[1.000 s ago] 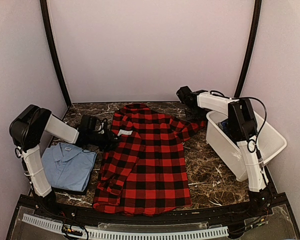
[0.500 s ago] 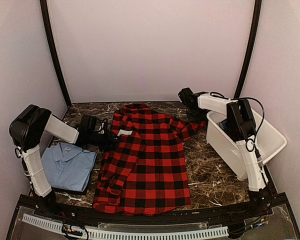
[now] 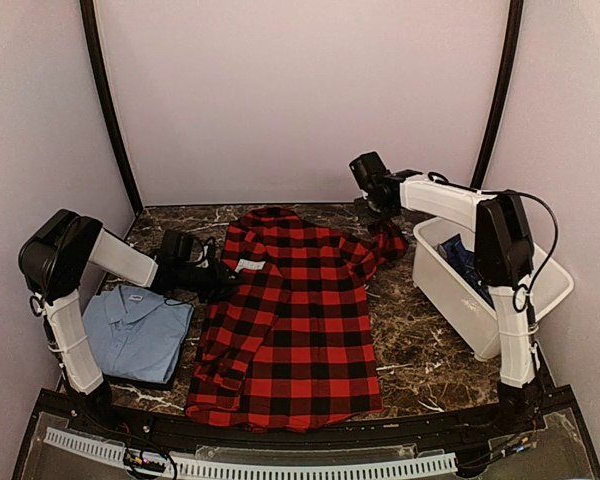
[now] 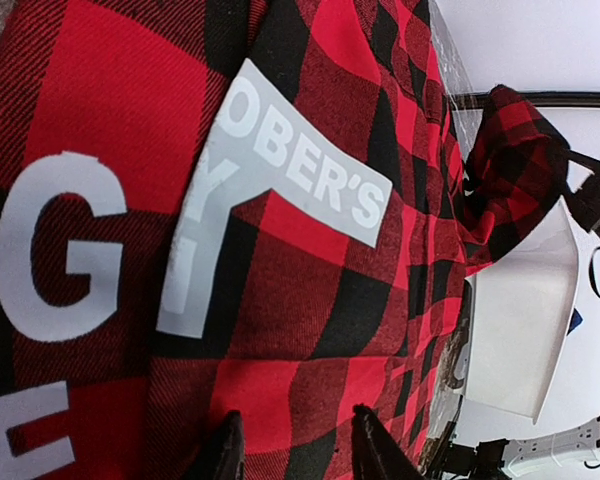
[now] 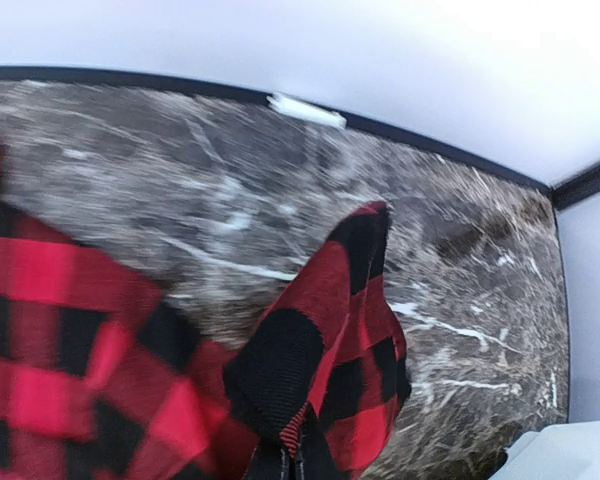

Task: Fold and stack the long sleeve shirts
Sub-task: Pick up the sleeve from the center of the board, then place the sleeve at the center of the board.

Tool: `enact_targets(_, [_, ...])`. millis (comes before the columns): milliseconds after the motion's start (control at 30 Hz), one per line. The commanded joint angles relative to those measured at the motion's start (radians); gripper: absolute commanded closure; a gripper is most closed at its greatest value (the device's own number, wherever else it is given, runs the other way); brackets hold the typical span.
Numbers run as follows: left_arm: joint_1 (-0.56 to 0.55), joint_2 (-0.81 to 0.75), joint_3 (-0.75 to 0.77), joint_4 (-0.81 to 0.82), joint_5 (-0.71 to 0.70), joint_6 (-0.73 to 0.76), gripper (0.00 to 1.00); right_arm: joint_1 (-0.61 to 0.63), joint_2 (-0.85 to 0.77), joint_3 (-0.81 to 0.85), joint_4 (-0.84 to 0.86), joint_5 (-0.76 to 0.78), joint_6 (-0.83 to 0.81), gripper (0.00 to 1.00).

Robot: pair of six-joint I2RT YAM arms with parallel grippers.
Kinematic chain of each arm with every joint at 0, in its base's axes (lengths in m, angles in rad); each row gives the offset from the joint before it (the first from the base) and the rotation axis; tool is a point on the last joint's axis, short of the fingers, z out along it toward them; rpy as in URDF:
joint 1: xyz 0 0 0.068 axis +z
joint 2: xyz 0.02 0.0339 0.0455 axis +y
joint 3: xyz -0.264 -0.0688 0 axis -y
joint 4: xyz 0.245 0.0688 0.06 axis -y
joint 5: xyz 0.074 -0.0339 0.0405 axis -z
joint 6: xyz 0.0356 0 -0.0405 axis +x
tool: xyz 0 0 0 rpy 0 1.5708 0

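The red-and-black checked flannel shirt (image 3: 290,320) lies spread in the middle of the table, its white printed lettering (image 3: 248,265) near the left arm. My right gripper (image 3: 388,222) is shut on the end of the shirt's right sleeve (image 5: 320,330), holding it a little above the table at the back right. My left gripper (image 3: 225,280) rests over the left side of the shirt, its jaws apart above the cloth (image 4: 298,450) beside the lettering (image 4: 280,170). A light blue collared shirt (image 3: 135,330) lies folded at the left. A dark blue shirt (image 3: 467,262) sits in the bin.
A white plastic bin (image 3: 525,300) stands at the right edge, tilted, close to the right arm. The table top is dark marble (image 3: 410,340). Pale walls with black corner posts close in the back and sides.
My right gripper has shut on the sleeve end and raised it off the table, moving slightly left and back. The left arm has not moved.
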Motion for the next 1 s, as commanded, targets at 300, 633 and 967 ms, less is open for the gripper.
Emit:
enact_targets(300, [0.004, -0.061, 0.031, -0.003, 0.040, 0.024, 0.65, 0.215, -0.455, -0.671, 0.355, -0.276, 0.315, 1.00])
enact_targets(633, [0.004, -0.057, 0.045, -0.007, 0.049, 0.030, 0.64, 0.223, -0.558, -0.908, 0.383, -0.280, 0.385, 0.62])
enact_targets(967, [0.004, -0.090, 0.062, -0.023, 0.062, 0.040, 0.63, 0.283, -0.631, -0.877, 0.332, -0.260, 0.255, 0.33])
